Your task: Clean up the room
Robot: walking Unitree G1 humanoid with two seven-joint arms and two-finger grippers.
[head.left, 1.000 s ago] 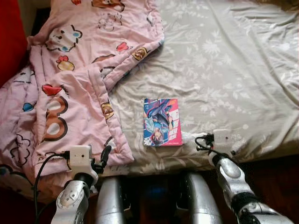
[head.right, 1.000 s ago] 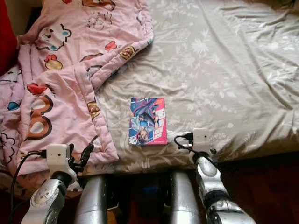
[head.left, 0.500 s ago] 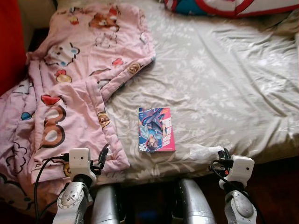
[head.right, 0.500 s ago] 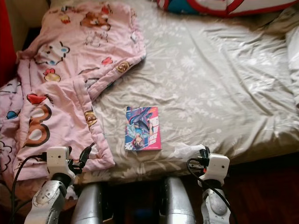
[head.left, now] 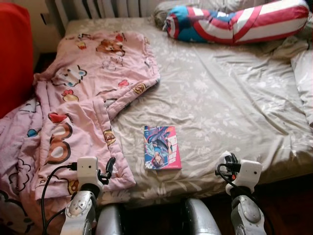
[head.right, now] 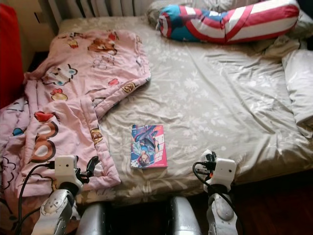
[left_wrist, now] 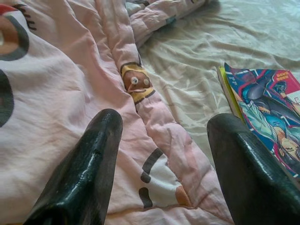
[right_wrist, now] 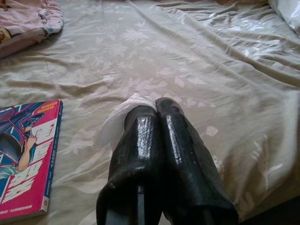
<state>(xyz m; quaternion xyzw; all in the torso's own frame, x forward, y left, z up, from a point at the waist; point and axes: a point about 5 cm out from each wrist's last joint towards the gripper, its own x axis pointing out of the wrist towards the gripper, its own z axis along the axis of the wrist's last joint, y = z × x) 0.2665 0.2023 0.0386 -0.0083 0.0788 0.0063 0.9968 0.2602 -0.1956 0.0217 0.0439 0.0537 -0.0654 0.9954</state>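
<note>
Early stage, by my read. Right gripper (right_wrist: 157,105) fingers pressed together on a white tissue (right_wrist: 119,117), at the bed's near edge just right of the book (head.left: 162,147); so one piece of litter is picked, not yet binned. Left gripper (left_wrist: 164,154) fingers spread wide, holding nothing, over the pink blanket (head.left: 83,112) left of the book. Left to do: book lying flat on the sheet (head.left: 234,98), blanket rumpled and hanging off the bed, striped pillow (head.left: 234,24) far behind the book.

Pink cartoon-print blanket (head.left: 83,107), beige floral sheet (head.left: 230,107), red-white-blue striped pillow (head.left: 234,22).
</note>
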